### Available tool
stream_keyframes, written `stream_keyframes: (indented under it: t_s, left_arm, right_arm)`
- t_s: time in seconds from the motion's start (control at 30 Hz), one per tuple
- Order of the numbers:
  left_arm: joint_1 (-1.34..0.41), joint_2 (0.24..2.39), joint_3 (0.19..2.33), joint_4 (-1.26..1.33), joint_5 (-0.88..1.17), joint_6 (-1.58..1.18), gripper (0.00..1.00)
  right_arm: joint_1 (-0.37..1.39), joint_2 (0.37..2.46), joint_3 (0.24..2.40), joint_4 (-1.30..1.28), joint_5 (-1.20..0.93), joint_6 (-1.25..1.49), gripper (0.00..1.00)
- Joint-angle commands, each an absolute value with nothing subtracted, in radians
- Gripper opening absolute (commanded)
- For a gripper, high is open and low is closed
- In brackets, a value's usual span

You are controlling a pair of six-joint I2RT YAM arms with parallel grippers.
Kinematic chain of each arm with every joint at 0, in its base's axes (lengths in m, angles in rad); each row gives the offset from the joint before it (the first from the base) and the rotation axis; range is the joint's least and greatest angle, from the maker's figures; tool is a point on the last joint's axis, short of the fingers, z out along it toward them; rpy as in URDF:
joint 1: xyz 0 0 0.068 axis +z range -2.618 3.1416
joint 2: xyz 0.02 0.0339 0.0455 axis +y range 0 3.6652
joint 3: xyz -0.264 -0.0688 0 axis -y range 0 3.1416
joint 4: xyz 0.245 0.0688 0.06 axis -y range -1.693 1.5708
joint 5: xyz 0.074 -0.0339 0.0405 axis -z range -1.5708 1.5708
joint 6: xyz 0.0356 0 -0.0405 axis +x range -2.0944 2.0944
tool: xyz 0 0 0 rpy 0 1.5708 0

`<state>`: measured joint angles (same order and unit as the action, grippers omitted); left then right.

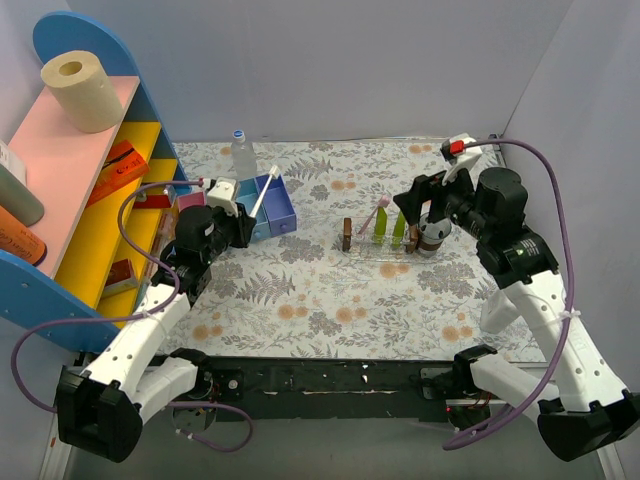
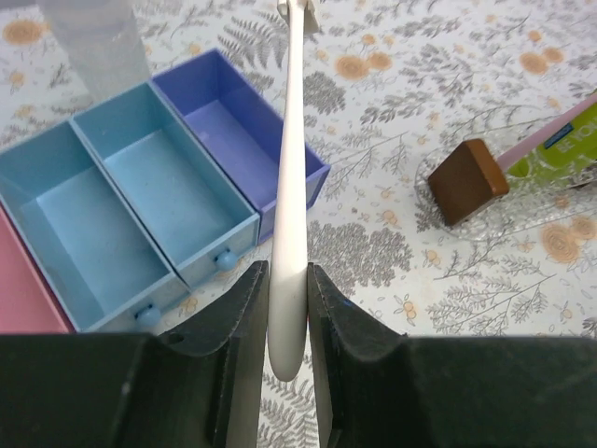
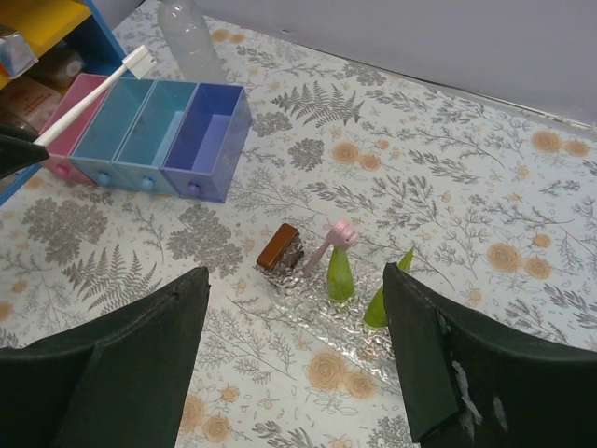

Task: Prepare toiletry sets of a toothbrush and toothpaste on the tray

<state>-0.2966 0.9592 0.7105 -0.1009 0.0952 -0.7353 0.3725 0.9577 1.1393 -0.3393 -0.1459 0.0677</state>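
Bare bench (image 3: 140, 233) lies open ahead-left of the right fingers (image 3: 121, 373); straight ahead, toothpaste tubes (image 3: 340, 275), brown block (image 3: 280, 249) and toothbrush (image 3: 341, 233) crowd the tray (image 3: 308, 313).

Floral surface (image 1: 320, 290) in full view. Back left sits a compartment box (image 1: 275, 205): pink, two pale blue and one purple section side by side, with a clear bottle (image 1: 241, 153) upright just behind it. Mid-surface, a small brown block (image 1: 347, 234). Far left, the blue-sided shelf (image 1: 70, 160) carries a paper roll (image 1: 80, 90) up top and orange packets (image 1: 117, 165) lower down.
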Motion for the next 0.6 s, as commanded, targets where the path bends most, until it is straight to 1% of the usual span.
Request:
stream_keyframes:
  t_s: [0.0, 0.1, 0.23, 0.43, 0.57]
  left_arm:
    - [-0.319, 0.94, 0.724, 0.096, 0.204, -0.706, 0.0]
    - [-0.333, 0.945, 0.715, 0.17, 0.262, -0.703, 0.0]
    - [-0.347, 0.93, 0.68, 0.195, 0.322, -0.716, 0.0]
    - [-0.414, 0.856, 0.63, 0.192, 0.25, -0.666, 0.0]
    - [-0.459, 0.856, 0.626, 0.192, 0.248, -0.669, 0.0]
  right_arm:
    - [0.368, 0.979, 1.206, -0.264, -0.221, 0.124, 0.82]
    - [0.368, 1.035, 1.229, -0.229, -0.261, 0.185, 0.81]
    - [0.373, 1.106, 1.241, -0.131, -0.34, 0.291, 0.8]
    - [0.403, 1.239, 1.278, 0.029, -0.437, 0.412, 0.81]
    - [0.431, 1.333, 1.325, 0.07, -0.462, 0.474, 0.81]
